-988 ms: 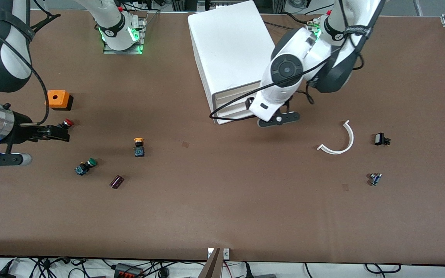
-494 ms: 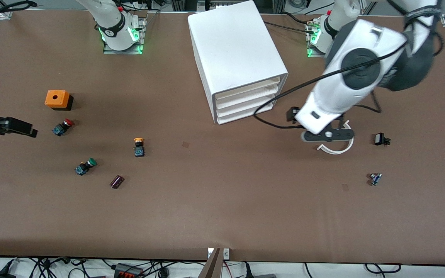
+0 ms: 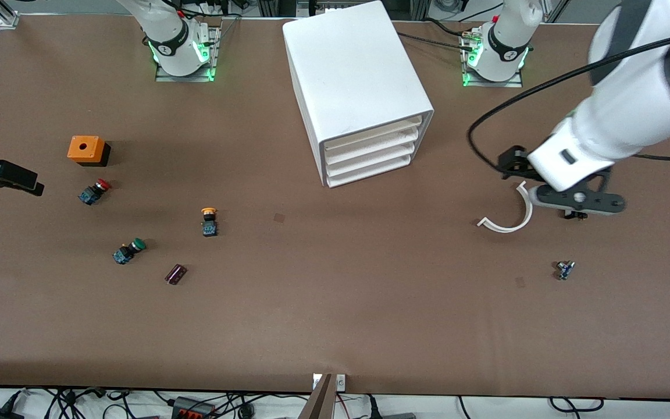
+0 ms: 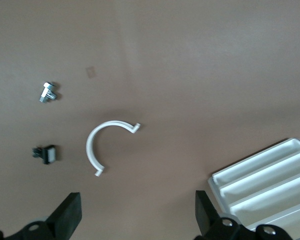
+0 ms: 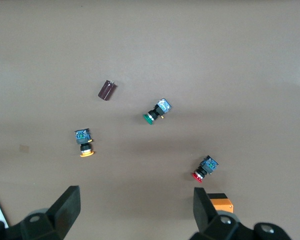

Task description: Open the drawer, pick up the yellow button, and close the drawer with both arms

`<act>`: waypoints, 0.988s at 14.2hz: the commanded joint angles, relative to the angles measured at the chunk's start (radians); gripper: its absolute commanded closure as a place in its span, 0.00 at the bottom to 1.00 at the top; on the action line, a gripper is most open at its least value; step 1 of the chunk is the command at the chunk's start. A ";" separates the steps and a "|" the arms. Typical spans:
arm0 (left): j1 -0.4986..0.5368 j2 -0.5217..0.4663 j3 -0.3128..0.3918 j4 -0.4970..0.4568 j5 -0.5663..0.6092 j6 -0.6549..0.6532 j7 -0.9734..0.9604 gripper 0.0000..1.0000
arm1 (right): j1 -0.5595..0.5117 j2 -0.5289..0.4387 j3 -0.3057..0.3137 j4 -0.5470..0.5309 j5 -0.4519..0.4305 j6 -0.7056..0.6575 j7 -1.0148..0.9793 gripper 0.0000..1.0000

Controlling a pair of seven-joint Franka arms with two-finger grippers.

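The white cabinet [image 3: 358, 81] stands at the back middle of the table. Its top drawer [image 3: 373, 135] sits flush with the three below; the drawer fronts also show in the left wrist view [image 4: 270, 172]. The yellow-capped button [image 3: 209, 221] stands on the bare table, away from the cabinet toward the right arm's end, and shows in the right wrist view [image 5: 83, 142]. My left gripper [image 3: 577, 203] [image 4: 137, 220] is open and empty over the table beside a white curved strip. My right gripper [image 3: 29, 181] [image 5: 136, 210] is open and empty at the right arm's end.
A white curved strip [image 3: 512, 212], a small black part [image 4: 46, 153] and a small bolt [image 3: 565, 269] lie at the left arm's end. An orange box [image 3: 86, 149], a red-capped switch [image 3: 94, 191], a green-capped switch [image 3: 129, 250] and a dark cylinder [image 3: 175, 273] lie near the button.
My left arm has swung from in front of the cabinet's drawers toward its own end of the table. My right gripper has drawn back from the red-capped switch toward the table's edge.
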 commanded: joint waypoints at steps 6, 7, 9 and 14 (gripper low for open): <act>0.104 -0.336 0.067 -0.485 -0.025 0.321 0.247 0.00 | -0.017 -0.189 0.011 -0.294 -0.020 0.122 0.002 0.00; 0.077 -0.341 0.104 -0.493 -0.025 0.319 0.244 0.00 | -0.015 -0.211 0.010 -0.332 -0.023 0.136 0.003 0.00; 0.008 -0.340 0.182 -0.493 -0.025 0.319 0.252 0.00 | -0.017 -0.257 0.011 -0.401 -0.033 0.165 0.003 0.00; 0.022 -0.365 0.157 -0.511 -0.022 0.304 0.252 0.00 | -0.018 -0.265 0.010 -0.417 -0.030 0.162 0.002 0.00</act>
